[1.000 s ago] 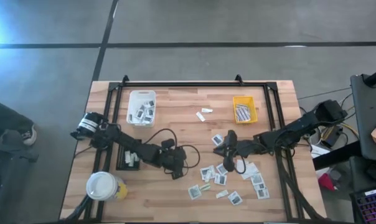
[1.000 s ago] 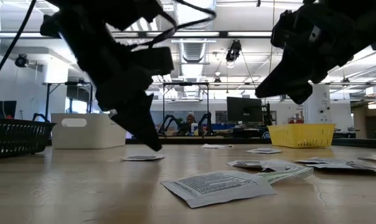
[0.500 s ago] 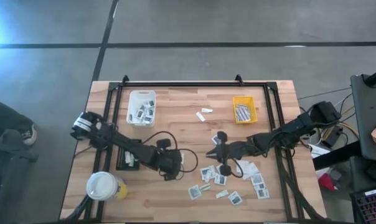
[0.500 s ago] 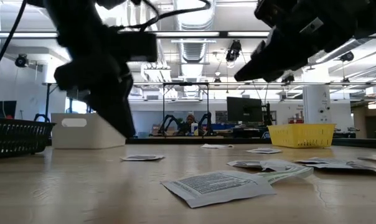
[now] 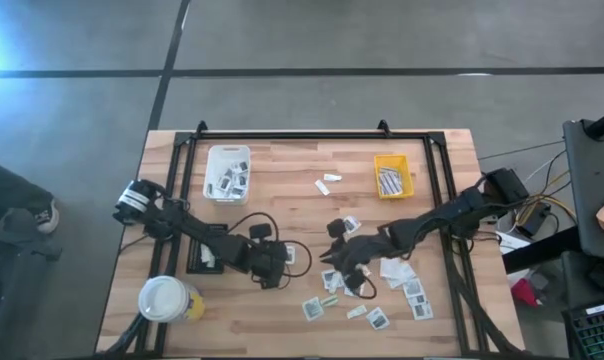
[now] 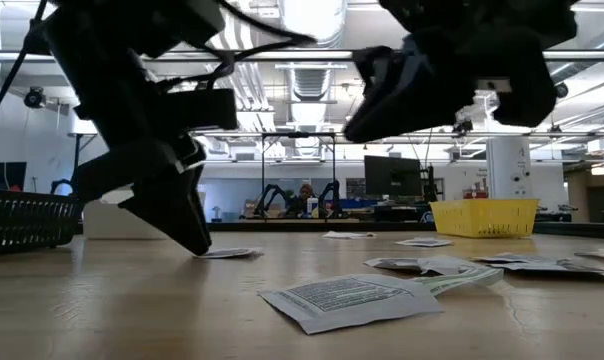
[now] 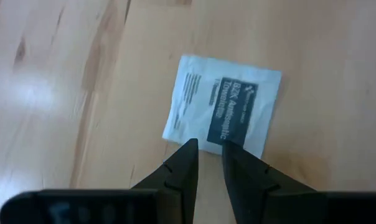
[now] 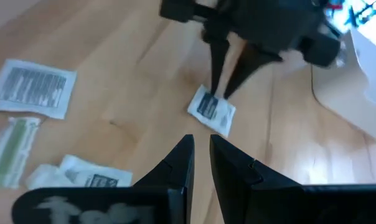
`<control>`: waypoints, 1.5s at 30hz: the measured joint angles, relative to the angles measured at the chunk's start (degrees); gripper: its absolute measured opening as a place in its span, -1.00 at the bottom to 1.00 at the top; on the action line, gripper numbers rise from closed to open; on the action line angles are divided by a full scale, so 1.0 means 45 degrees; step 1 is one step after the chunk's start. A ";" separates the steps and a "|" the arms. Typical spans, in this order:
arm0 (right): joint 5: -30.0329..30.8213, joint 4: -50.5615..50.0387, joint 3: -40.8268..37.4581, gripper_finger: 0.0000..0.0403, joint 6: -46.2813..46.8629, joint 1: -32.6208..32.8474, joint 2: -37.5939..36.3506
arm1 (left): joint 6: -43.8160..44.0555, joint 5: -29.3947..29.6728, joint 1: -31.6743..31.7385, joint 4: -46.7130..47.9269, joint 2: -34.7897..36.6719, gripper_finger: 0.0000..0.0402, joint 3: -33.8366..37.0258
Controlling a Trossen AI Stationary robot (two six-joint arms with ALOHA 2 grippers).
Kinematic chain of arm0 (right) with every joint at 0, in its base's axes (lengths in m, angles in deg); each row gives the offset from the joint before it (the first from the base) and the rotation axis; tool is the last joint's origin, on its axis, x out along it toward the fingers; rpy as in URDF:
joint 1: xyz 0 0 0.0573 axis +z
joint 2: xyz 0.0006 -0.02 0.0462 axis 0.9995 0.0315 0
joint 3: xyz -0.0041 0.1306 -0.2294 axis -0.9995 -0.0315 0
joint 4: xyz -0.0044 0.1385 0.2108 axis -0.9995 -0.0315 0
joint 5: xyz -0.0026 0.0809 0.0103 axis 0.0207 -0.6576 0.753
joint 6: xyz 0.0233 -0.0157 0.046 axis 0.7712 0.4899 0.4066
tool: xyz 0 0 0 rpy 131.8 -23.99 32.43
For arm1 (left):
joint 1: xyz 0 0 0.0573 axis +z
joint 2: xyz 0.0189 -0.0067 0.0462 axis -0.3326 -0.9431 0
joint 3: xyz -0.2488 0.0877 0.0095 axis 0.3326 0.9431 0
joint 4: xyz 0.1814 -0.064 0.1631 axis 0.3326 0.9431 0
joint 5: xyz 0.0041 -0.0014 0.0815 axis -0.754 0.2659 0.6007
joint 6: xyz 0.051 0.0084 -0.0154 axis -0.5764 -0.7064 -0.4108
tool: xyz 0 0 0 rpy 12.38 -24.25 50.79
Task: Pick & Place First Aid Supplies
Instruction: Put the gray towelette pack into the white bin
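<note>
A lone white packet (image 7: 222, 106) with a dark printed patch lies flat on the wood, left of the main scatter of first aid packets (image 5: 382, 285). My left gripper (image 7: 211, 144) slants down onto this packet's near edge, open by a narrow gap. The right wrist view shows the left gripper's tips (image 8: 222, 93) at the packet (image 8: 211, 111). My right gripper (image 8: 200, 140) hovers above the table at the scatter's left end (image 5: 332, 252). It points toward the left gripper, narrowly open, with nothing between its fingers. My left gripper comes at the lone packet from above, slanting, and its two fingertips (image 7: 194, 146) stand over the packet's edge (image 7: 203, 138). I cannot tell whether they touch the packet, which lies flat on the table.
A white tray (image 5: 227, 172) with packets stands at the far left and a yellow tray (image 5: 392, 178) at the far right. A black tray (image 5: 207, 258) sits under my left arm. A white-topped cup (image 5: 167, 298) stands near left. Small white pieces (image 5: 327, 182) lie between the trays.
My right gripper has moved over the scattered packets toward the table's left, toward the left gripper, rolling about its own axis. My left gripper has shifted a little toward the table's left, and its tips have come down at the lone packet.
</note>
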 joint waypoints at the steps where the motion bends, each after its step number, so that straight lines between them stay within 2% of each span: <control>1: 0.0001 -0.0177 0.0166 -0.75 -0.0334 0.0000 0.0192 | 0.0081 -0.0004 0.0000 0.0008 0.0012 -0.56 0.0051; 9: 0.0134 -0.1625 0.1725 -0.75 -0.3759 -0.0005 0.1796 | 0.0797 -0.0009 -0.0010 -0.0413 0.0046 -0.56 0.0418; 13: 0.0974 -0.2308 0.2717 -0.75 -0.4902 0.0005 0.2663 | 0.0828 -0.0333 0.0001 -0.1646 0.0053 -0.57 0.0793; 17: 0.1069 -0.3499 0.3800 -0.75 -0.5789 0.0019 0.3559 | 0.0842 -0.0566 0.0000 -0.3010 0.0053 -0.57 0.1268; 24: 0.1092 -0.5181 0.5389 -0.75 -0.5984 0.0034 0.5076 | 0.1070 -0.0724 -0.0005 -0.3923 0.0039 -0.56 0.1600; 29: 0.1400 -0.5369 0.6041 -0.75 -0.5940 0.0039 0.5564 | 0.1137 -0.0803 -0.0010 -0.4031 0.0034 -0.57 0.1724; 45: 0.1271 -0.5020 0.6169 -0.75 -0.6412 0.0029 0.5874 | 0.1634 -0.0832 -0.0019 -0.4424 0.0019 -0.56 0.1976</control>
